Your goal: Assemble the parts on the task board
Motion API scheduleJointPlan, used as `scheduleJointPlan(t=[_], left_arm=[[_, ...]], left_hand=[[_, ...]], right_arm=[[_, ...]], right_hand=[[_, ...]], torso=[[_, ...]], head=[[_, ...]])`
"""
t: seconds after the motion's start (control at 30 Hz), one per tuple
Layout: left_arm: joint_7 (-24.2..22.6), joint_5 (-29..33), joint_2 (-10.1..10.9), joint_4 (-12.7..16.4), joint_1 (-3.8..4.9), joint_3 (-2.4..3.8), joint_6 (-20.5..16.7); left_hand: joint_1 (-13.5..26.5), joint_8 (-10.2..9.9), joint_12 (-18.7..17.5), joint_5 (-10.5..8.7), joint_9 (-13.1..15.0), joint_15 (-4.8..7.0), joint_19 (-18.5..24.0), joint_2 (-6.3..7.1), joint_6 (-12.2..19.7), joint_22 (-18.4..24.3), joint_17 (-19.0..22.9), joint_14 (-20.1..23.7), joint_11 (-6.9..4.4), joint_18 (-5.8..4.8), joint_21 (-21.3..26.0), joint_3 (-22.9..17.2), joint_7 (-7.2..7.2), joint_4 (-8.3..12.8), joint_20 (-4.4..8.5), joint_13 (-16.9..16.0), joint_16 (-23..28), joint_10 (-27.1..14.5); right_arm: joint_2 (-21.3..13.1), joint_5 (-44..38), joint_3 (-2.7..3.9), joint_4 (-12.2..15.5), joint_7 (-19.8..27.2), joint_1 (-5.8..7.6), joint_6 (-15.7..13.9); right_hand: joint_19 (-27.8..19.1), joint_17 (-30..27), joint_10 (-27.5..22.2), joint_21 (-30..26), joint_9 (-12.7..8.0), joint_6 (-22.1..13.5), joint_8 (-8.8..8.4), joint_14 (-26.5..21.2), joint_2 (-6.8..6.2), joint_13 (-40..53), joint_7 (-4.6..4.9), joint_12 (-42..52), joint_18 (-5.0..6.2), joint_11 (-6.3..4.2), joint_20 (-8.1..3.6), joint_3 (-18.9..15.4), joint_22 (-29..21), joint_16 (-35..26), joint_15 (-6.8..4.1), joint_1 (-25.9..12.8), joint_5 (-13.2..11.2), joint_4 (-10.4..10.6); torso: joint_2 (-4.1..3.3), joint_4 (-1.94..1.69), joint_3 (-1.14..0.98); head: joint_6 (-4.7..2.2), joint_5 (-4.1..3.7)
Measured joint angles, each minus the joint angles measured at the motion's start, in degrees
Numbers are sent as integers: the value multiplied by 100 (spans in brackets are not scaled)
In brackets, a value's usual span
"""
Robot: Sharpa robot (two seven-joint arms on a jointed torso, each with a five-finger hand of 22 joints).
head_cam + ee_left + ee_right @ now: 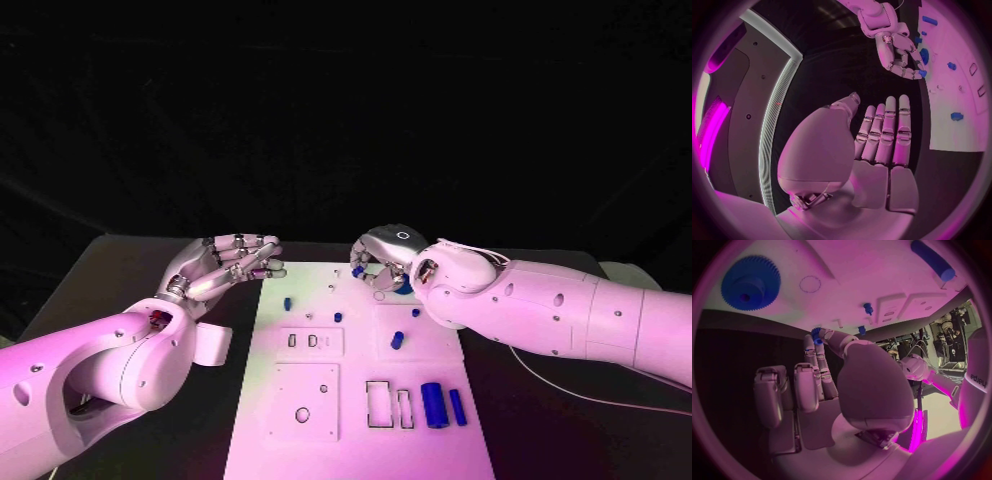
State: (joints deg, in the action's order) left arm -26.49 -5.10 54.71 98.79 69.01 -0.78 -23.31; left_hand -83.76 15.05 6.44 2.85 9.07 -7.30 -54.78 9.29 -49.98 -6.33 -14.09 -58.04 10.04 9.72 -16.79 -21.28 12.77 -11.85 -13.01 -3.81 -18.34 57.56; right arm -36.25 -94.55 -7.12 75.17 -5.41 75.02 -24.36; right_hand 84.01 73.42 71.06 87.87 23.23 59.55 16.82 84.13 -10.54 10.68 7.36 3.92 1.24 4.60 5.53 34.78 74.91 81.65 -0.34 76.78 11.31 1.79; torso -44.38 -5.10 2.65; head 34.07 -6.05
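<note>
black table point(130, 262), dark backdrop point(346, 110) behind it

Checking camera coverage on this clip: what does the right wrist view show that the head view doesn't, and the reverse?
Right wrist view alone: a large blue gear lying on the task board, plainly seen. Head view alone: both arms together, the left hand open beside the board's far left corner, and the two blue cylinders lying near the board's near right. Both show the right hand pinching a small blue part in its fingertips.

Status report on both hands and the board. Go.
Left hand open, holding nothing, beside the task board's far left corner. Right hand pinching a small blue part over the board's far end. Nothing blocking.
</note>
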Motion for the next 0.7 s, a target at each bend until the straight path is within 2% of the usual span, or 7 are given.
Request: scheduleJointPlan(t=[0.33,0.7], left_arm=[[6,0,-22,19,19,0,18],[12,0,-19,45,59,0,27]], left_hand=[[0,0,-28,0,0,0,0,0,0,0,1,0,0,0,0,-16,0,16,0,0,0,0],[0,0,-28,0,1,0,0,0,0,0,1,0,0,1,0,-16,0,16,0,0,0,0]], right_arm=[[391,3,3,-371,-21,-14,-177],[610,8,2,-631,-21,-91,-217]], right_hand=[[0,0,0,0,-1,-11,-11,0,0,37,-7,-23,0,0,0,-2,-1,-1,0,0,-5,0],[0,0,0,0,10,-13,-19,0,-1,43,-6,-16,1,0,0,-9,4,-4,0,1,10,-6]], torso=[[-17,-9,1],[-42,-16,7]], head=[[9,14],[-8,34]])
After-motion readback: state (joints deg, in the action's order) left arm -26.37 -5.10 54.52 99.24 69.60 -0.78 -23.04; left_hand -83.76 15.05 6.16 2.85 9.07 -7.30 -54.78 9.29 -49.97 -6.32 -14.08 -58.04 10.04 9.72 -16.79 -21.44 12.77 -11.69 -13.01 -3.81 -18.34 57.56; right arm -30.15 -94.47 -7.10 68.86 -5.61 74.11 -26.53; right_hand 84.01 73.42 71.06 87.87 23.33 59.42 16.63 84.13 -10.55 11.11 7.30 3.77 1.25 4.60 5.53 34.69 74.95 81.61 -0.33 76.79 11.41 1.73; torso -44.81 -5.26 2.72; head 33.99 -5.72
